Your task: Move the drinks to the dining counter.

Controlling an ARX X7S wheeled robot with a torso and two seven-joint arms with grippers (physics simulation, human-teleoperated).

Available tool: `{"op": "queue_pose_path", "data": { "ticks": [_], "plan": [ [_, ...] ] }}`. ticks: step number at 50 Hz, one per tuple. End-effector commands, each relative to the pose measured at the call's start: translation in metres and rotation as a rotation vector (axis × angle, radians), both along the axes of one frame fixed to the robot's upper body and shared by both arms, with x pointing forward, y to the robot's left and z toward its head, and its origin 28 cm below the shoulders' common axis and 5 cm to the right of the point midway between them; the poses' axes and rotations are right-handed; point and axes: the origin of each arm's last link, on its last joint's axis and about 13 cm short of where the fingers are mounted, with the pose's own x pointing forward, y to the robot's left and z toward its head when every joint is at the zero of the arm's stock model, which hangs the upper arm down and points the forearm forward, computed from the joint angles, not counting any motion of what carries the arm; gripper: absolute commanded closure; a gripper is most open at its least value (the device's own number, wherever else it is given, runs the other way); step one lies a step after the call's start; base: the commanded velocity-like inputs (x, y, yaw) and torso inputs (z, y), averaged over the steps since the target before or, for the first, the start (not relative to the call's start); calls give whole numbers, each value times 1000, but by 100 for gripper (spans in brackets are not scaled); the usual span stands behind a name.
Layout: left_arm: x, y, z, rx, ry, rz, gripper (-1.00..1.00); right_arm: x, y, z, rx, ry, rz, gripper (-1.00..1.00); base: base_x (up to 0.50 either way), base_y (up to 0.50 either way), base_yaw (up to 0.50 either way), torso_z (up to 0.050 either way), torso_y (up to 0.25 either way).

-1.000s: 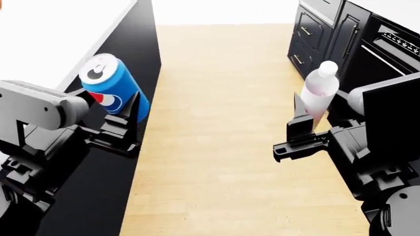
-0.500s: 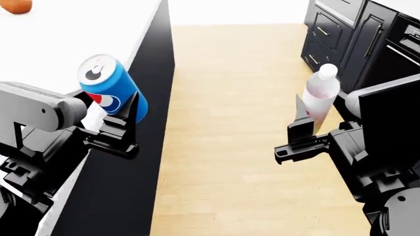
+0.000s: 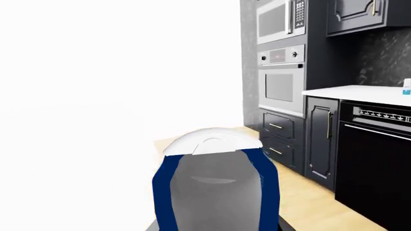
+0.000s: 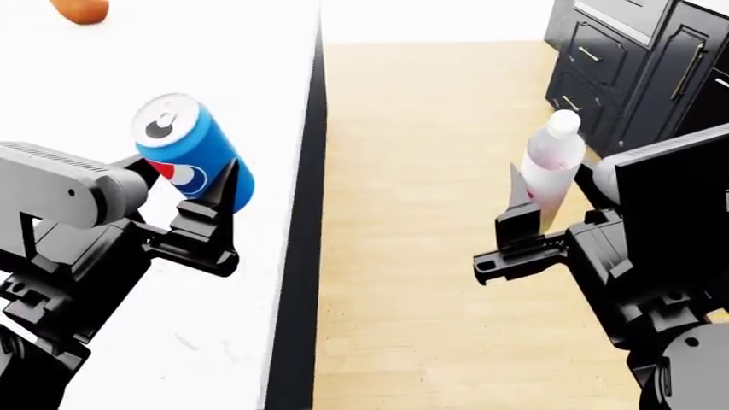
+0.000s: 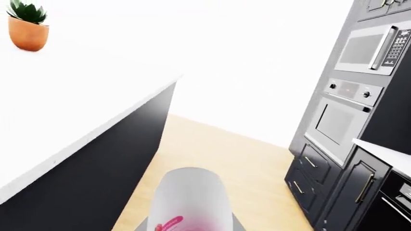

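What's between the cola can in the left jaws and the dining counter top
Nothing visible. The cola can, held by the left gripper, hangs above the dining counter; the bare white top lies beneath it. The orange plant pot sits far off near the counter's far end.

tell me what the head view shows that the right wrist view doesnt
Only the head view shows the cola can in the left gripper and the right gripper clamped on the white bottle. Only the right wrist view shows the potted plant's leaves, the wall oven and microwave. Both show the bottle, the counter, the wood floor and dark cabinets.
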Motion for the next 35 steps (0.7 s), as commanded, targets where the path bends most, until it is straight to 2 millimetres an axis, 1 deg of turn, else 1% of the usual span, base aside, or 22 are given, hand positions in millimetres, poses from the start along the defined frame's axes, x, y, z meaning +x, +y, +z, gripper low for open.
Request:
{"op": "queue_pose_path", "data": {
  "ticks": [1,2,3,9,11,35],
  "plan": [
    [-2,1,2,-12,-10,10,100,0,-1,3,-1,-34,-17,100,-499,25,0,0,0],
    [-3,1,2,-11,-10,10,100,-1,-1,5,44,-54,4,100,-499,25,0,0,0],
    [-3,1,2,-11,-9,10,100,0,-3,6,50,-42,-13,100,0,0,0,0,0],
    [-2,0,2,-11,-9,8,100,0,-4,4,29,-41,-32,100,-29,1,0,2,0],
    [-2,1,2,-12,-9,9,100,0,-3,4,6,-42,-38,100,-500,13,0,0,5],
    [0,1,1,-14,-9,7,100,1,-1,5,-4,-38,-29,100,-499,25,0,0,1]
  ]
}}
